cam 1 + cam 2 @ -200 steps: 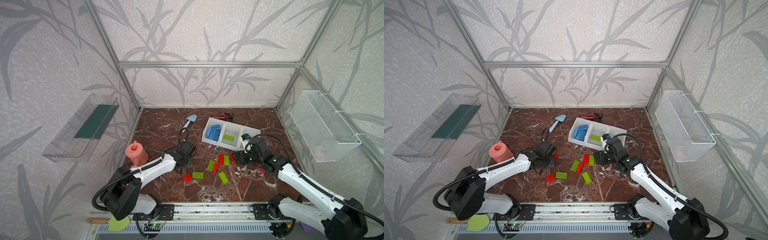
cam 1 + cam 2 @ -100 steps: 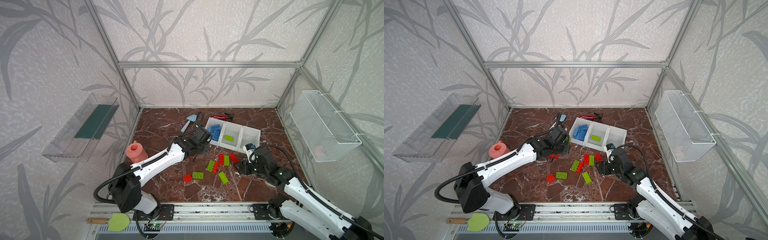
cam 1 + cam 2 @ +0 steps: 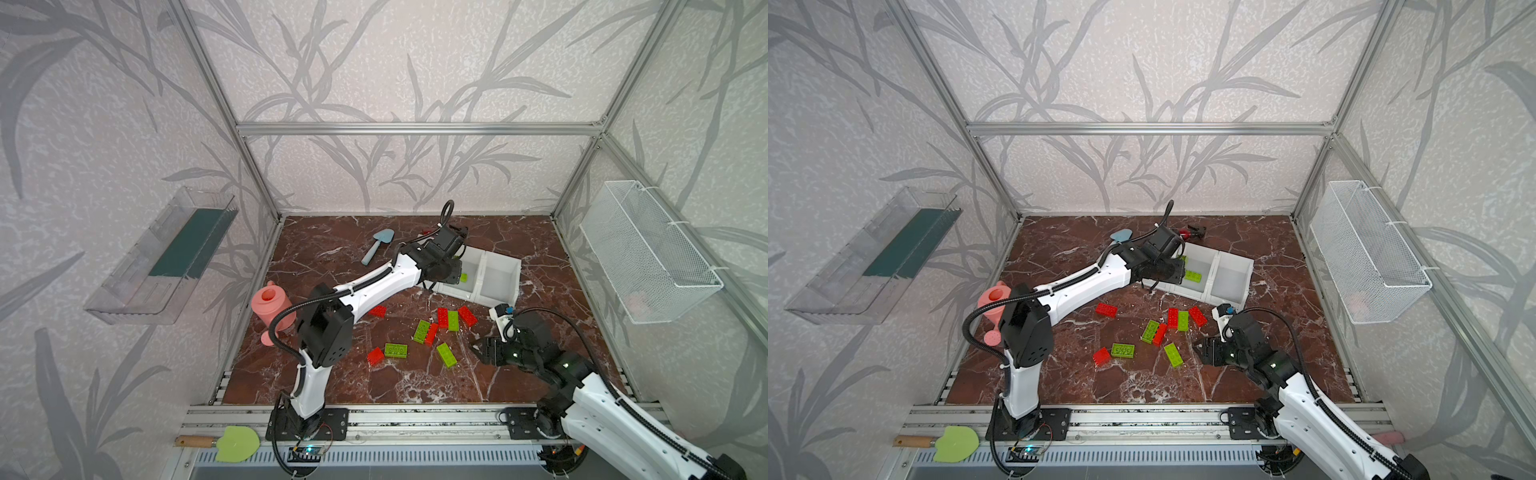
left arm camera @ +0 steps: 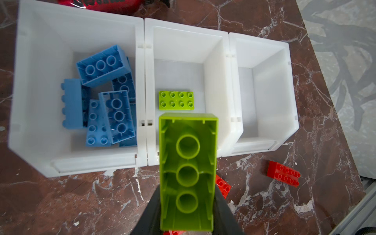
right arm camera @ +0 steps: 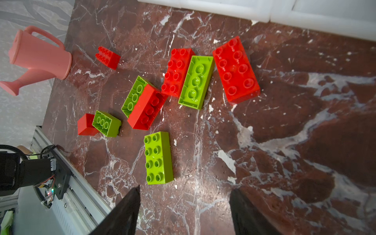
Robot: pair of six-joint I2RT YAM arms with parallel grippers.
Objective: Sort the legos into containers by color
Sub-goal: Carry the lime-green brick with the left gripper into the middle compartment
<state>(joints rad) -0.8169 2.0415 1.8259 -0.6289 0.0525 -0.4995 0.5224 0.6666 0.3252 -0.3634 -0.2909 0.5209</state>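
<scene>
Three containers [image 4: 142, 61]: blue legos [image 4: 105, 101] in end one, one green lego [image 4: 176, 100] in middle. Left gripper [image 4: 186, 211] clamps lime lego [image 4: 187, 162] over middle rim. Right gripper [image 5: 184, 211] parted, empty, beside loose legos [image 5: 158, 157] on floor [image 5: 284, 122].

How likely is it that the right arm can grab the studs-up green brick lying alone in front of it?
Probably yes. The right gripper is open, with the green brick just ahead, slightly off-centre. Bare table lies between them, and no other brick touches it.
</scene>
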